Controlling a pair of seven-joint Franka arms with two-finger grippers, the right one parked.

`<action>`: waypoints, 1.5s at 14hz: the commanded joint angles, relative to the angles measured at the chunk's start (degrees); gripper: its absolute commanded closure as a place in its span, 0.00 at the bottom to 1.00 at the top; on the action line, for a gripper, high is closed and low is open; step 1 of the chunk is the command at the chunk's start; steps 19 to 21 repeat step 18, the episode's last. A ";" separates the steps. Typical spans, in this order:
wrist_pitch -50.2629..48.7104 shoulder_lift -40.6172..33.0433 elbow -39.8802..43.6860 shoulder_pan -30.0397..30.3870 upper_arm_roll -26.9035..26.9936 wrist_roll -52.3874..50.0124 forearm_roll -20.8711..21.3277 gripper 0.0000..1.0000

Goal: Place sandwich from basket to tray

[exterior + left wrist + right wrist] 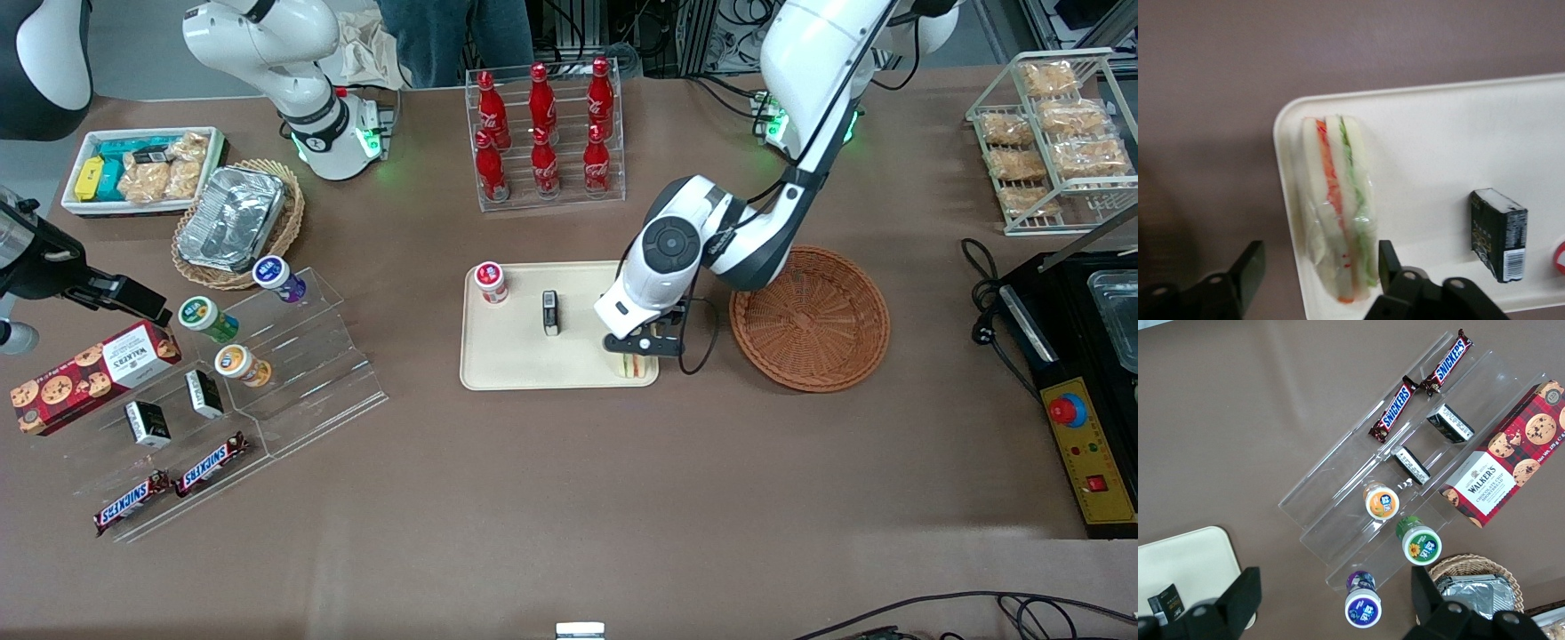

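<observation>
On the tray [524, 366], going across the front view from its parked-arm end, a small red-lidded cup [491, 283] stands at about ten o'clock and a small black box [551, 313] sits near the middle. The sandwich [633, 364] lies at about four o'clock on the tray, in the corner nearest the front camera and nearest the basket [811, 317], set on edge so that its layers show. In the left wrist view the sandwich [1339, 208] rests inside the tray's rounded corner [1288, 117], wrapped in clear film, with red, orange and green filling between pale bread; the black box [1499, 233] stands well apart from it on the same tray.

The gripper [642, 345] hangs just above the sandwich. Its fingers [1251, 265] are spread wide, one to each side of the wedge, with clear gaps showing, so they grasp nothing. The basket sits on the table just off the tray, toward the working arm's end, with nothing visible inside it.
</observation>
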 commanded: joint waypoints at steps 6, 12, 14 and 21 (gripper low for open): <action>-20.98 -16.32 1.18 12.38 0.03 10.45 1.17 0.01; -30.74 -24.76 1.26 23.54 0.03 25.58 5.99 0.01; -33.37 -26.17 1.87 26.79 0.12 26.65 8.55 0.01; -39.45 -25.91 7.41 33.31 0.03 26.83 8.82 0.01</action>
